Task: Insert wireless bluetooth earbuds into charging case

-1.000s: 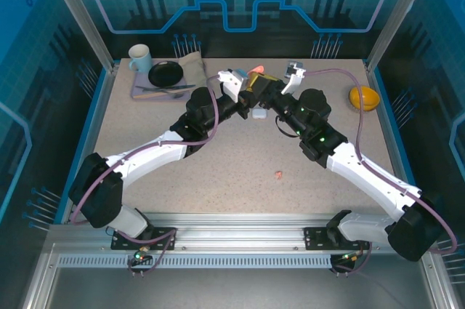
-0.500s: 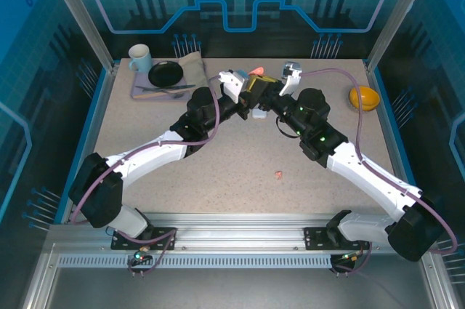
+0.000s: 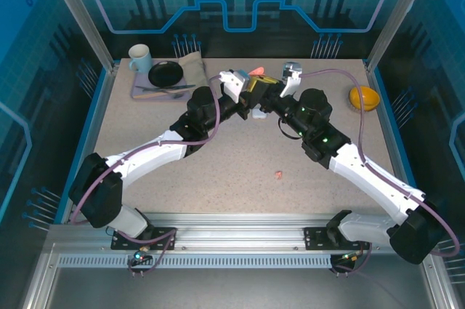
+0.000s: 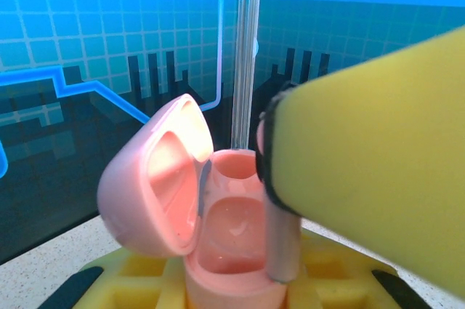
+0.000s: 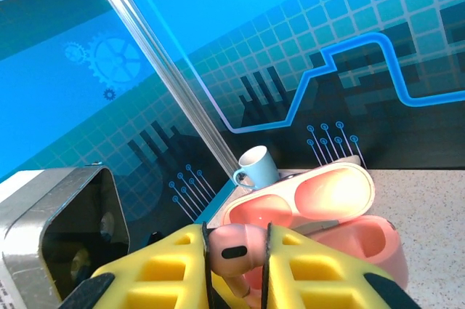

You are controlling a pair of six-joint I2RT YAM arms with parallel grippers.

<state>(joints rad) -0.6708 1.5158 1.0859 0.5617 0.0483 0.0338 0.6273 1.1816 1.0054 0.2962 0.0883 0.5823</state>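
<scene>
The pink earbud [image 5: 232,254], clamped in the right claw [image 5: 237,241], is held at the open charging case [image 4: 227,235] clamped in the left claw [image 4: 236,287]; a gentle push down into it seems needed.

Near tabletop [image 3: 218,171] lies free except one pink earbud [image 3: 279,174]; mug [image 3: 139,58] and plate [image 3: 166,73] block far-left corner.

a speckled beige tabletop [image 3: 218,163] edged in blue. in its far left corner lies a flat lavender-grey tray [image 3: 138,92], carrying a pale blue mug [image 3: 139,58], a round black bowl [image 3: 166,73] and a folded beige cloth [image 3: 192,69]. at the far right sits a yellow-orange rounded plastic object [image 3: 363,97]. towards the far middle rests a small white rounded case [image 3: 259,113]. nearer, just right of centre, a tiny salmon-pink earbud [image 3: 279,174] lies by itself.
</scene>
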